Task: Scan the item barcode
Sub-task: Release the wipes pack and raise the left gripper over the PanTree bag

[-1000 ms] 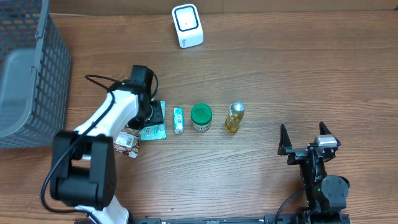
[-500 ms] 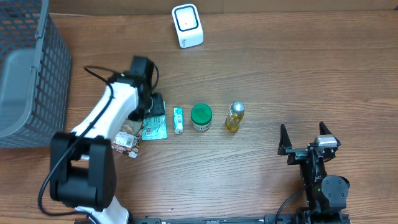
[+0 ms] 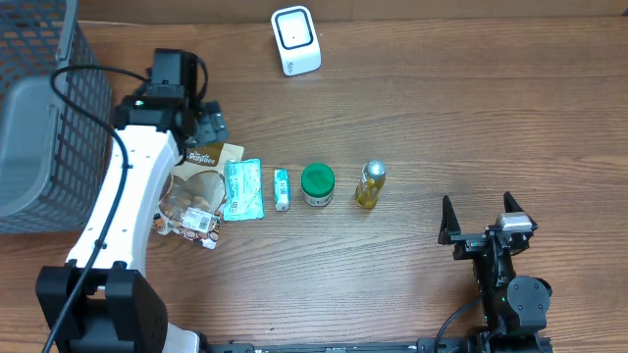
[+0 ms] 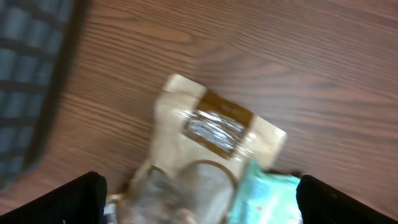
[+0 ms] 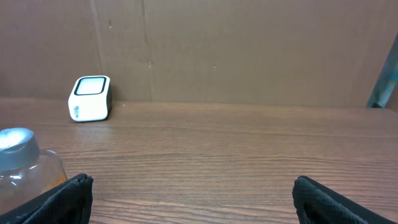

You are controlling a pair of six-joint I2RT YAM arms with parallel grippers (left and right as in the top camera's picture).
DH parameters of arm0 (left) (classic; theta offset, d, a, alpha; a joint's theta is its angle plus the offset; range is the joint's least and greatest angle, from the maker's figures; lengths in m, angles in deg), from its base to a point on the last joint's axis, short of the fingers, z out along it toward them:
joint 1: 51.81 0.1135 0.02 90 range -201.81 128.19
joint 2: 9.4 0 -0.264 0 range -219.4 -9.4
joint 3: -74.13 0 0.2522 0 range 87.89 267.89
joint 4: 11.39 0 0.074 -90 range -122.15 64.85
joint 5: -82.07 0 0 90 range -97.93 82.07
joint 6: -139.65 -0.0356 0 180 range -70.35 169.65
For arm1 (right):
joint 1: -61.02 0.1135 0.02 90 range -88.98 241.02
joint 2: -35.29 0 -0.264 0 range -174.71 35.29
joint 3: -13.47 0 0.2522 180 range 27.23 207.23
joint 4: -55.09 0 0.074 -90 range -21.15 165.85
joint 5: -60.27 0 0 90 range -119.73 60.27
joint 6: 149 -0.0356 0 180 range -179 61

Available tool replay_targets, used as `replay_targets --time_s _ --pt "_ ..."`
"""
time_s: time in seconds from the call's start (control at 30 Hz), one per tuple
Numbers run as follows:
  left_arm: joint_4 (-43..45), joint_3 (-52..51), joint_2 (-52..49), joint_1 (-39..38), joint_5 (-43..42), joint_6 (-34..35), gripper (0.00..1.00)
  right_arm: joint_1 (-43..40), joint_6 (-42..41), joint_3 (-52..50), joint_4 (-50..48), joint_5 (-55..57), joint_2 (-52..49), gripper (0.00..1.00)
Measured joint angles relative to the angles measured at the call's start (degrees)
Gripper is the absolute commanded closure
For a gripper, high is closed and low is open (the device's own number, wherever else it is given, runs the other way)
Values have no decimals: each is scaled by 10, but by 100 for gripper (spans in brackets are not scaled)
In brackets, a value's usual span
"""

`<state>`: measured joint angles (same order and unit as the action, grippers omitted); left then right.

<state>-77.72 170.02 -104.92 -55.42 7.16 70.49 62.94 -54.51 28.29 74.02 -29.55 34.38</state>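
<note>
A white barcode scanner [image 3: 295, 39] stands at the table's far edge; it also shows in the right wrist view [image 5: 90, 98]. The items lie in a row: a brown pouch [image 3: 201, 175], a teal packet [image 3: 242, 188], a small tube [image 3: 282, 188], a green-lidded jar [image 3: 317, 183] and a yellow bottle [image 3: 369, 184]. My left gripper [image 3: 209, 126] hovers open just behind the pouch, holding nothing. From its wrist, the pouch [image 4: 208, 127] and teal packet [image 4: 264, 196] lie below the open left gripper [image 4: 199, 205]. My right gripper [image 3: 486, 221] rests open at the near right, empty [image 5: 193, 199].
A grey wire basket [image 3: 39, 108] fills the far left, its edge in the left wrist view [image 4: 31, 74]. A small printed label lies on the near end of the pouch. The bottle's cap [image 5: 15, 140] sits at the left of the right wrist view.
My left gripper opened, rose off the pouch and teal packet, and swung back and to the left. The pouch is now uncovered. The right arm stayed still.
</note>
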Motion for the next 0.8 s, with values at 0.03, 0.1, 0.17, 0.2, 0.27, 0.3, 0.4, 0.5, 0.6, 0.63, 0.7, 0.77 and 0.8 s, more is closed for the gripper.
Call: replay_targets --time_s 0.03,0.1,0.17,0.2,0.27,0.3,0.4,0.5,0.6,0.63,0.7,0.77,0.8 --pt "0 0 0 2 6 0 0 0 0 0 0 0 0 0" --pt "0 0 0 2 13 0 0 0 0 0 0 0 0 0" --pt "0 0 0 2 16 0 0 0 0 0 0 0 0 0" --pt "0 0 0 2 17 0 0 0 0 0 0 0 0 0" --pt "0 0 0 2 19 0 0 0 0 0 0 0 0 0" --pt "0 0 0 2 19 0 1 0 0 0 0 0 0 0" --pt "0 0 0 2 21 0 0 0 0 0 0 0 0 0" --pt "0 0 0 2 21 0 0 0 0 0 0 0 0 0" --pt "0 0 0 2 21 0 0 0 0 0 0 0 0 0" --pt "0 0 0 2 21 0 0 0 0 0 0 0 0 0" --pt "0 0 0 2 21 0 1 0 0 0 0 0 0 0" --pt "0 0 0 2 21 0 0 0 0 0 0 0 0 0" --pt "0 0 0 2 21 0 0 0 0 0 0 0 0 0"
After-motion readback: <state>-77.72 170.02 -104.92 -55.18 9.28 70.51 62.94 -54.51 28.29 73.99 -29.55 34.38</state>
